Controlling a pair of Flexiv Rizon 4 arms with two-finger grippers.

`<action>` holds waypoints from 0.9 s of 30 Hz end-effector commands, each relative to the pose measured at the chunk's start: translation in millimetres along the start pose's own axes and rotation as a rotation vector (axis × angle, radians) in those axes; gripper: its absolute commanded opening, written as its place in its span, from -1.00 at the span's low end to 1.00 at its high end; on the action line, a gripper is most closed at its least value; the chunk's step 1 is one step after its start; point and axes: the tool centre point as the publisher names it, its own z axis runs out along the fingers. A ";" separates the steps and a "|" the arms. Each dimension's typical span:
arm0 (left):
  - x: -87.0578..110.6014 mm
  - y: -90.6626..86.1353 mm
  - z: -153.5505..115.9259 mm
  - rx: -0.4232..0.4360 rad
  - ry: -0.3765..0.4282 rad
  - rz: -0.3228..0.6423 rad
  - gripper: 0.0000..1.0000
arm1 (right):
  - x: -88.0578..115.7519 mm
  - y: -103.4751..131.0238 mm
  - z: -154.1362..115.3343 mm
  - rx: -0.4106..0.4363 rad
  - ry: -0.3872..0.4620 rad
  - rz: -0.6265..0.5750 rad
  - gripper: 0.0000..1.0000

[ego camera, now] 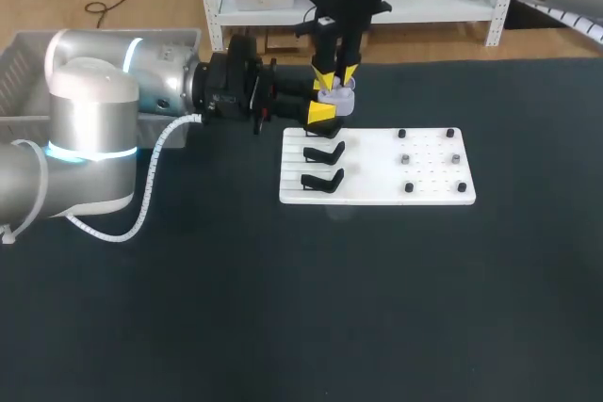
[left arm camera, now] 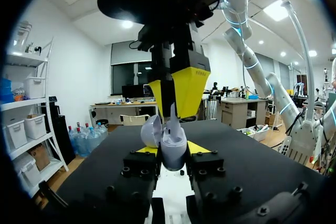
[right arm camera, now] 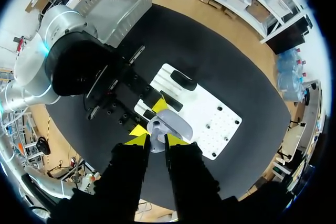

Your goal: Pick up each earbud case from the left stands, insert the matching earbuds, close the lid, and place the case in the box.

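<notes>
A pale open earbud case (left arm camera: 173, 150) is held level over the far left corner of the white stand board (ego camera: 377, 190), with my left gripper (left arm camera: 170, 151) shut on its body from both sides. Its lid (left arm camera: 151, 129) stands up to one side. My right gripper (ego camera: 334, 77) comes straight down from above, shut on a white earbud (left arm camera: 172, 118) whose tip sits at the case's opening. The right wrist view has that gripper (right arm camera: 157, 140) directly over the case (right arm camera: 177, 121). Three empty black stands (ego camera: 323, 152) remain on the board's left side.
Small dark pegs and two grey pieces (ego camera: 405, 159) dot the board's right half. A grey bin (ego camera: 24, 63) stands at the table's far left, behind my left arm. Dark table surface spreads wide in front of and to the right of the board.
</notes>
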 end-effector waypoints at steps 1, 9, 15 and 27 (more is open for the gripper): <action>0.4 0.0 0.0 -0.001 0.000 0.000 -1.00 | -1.2 0.7 0.8 0.002 0.002 -0.001 -1.00; 0.4 0.0 0.0 -0.001 0.000 0.000 -1.00 | -2.5 0.3 1.8 0.004 0.006 0.001 -1.00; 0.4 0.0 0.0 -0.001 0.000 0.000 -1.00 | -3.0 0.2 3.9 0.001 0.009 0.004 -1.00; 0.4 0.0 0.0 -0.001 0.000 0.000 -1.00 | -3.1 0.4 6.2 -0.005 0.012 0.006 -1.00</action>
